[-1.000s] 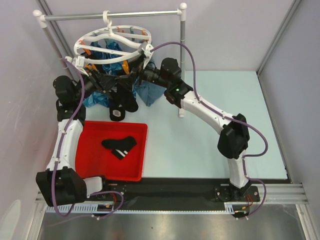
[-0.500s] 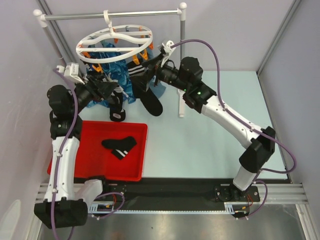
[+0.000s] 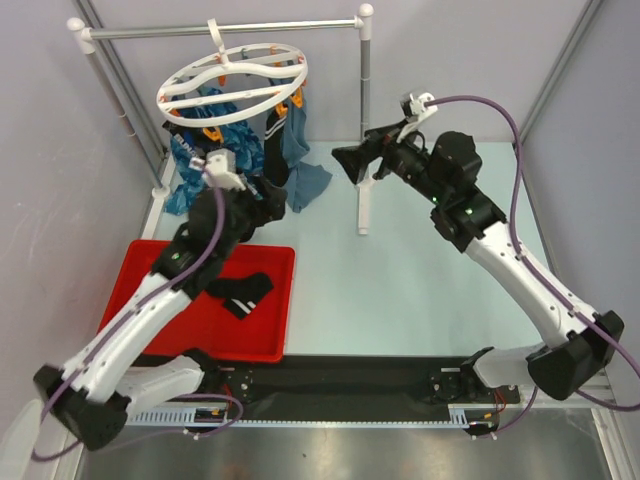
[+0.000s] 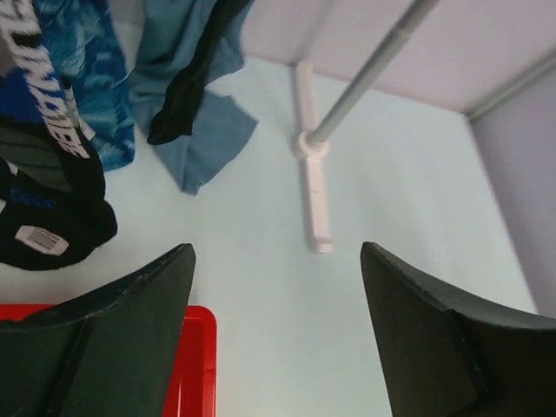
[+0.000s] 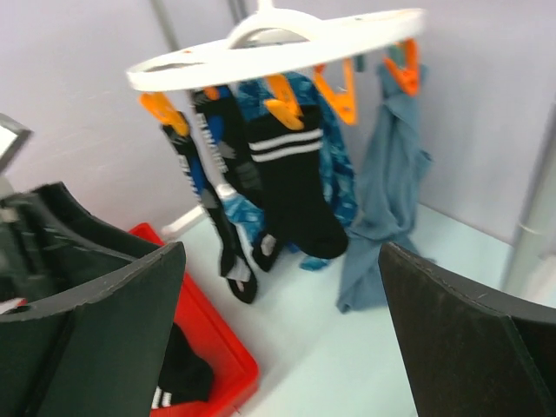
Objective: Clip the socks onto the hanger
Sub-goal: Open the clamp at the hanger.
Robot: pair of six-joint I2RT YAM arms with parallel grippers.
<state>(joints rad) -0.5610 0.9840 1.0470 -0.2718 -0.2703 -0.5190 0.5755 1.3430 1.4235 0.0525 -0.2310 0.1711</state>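
**Both my grippers spread and empty by the sock hanger**

My left gripper [image 4: 276,250] is spread wide with nothing between its fingers. It points nearly level, high above the pale blue table [image 4: 261,287], just past the rim of the red plastic tray [image 4: 201,365]. My right gripper [image 5: 280,252] is also spread and empty, facing the white round plastic hanger with orange clips [image 5: 261,39]. A black fabric sock with white stripes [image 5: 291,187] hangs from one clip. Another black sock [image 3: 240,292] lies in the tray. The hanger hooks over the grey metal rail [image 3: 220,30].
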